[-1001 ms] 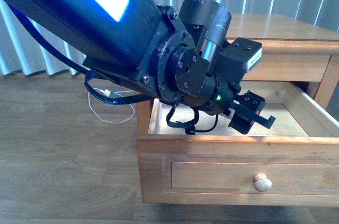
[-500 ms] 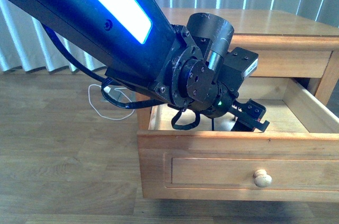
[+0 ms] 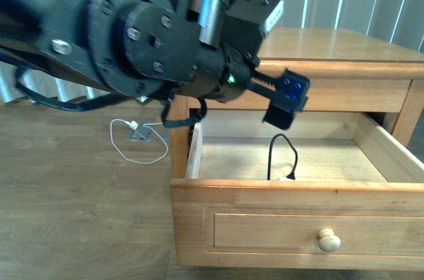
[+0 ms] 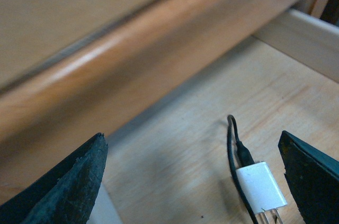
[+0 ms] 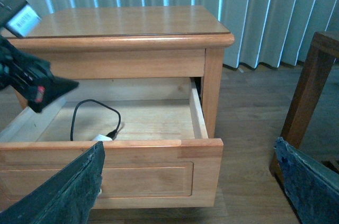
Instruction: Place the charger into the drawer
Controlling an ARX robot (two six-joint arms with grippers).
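Note:
The drawer (image 3: 265,224) stands pulled out, with its round knob (image 3: 328,241) on the front. The charger (image 3: 286,178) lies on the drawer's pale floor just behind the front panel, and its black cable (image 3: 281,151) loops upward. My left gripper (image 3: 286,101) is open and empty above the drawer's rear. In the left wrist view the gripper (image 4: 192,144) hangs over the white plug block (image 4: 261,187). My right gripper (image 5: 189,147) is open and empty, facing the drawer front (image 5: 148,176) from a distance. The charger (image 5: 102,139) also shows there.
A white cable with a white plug (image 3: 136,136) lies on the wooden floor left of the nightstand (image 3: 331,45). A dark wooden furniture leg (image 5: 310,81) stands to the nightstand's right. Vertical blinds (image 5: 265,12) hang behind.
My left gripper has risen out of the drawer to above its rear. The charger now shows lying free on the drawer floor.

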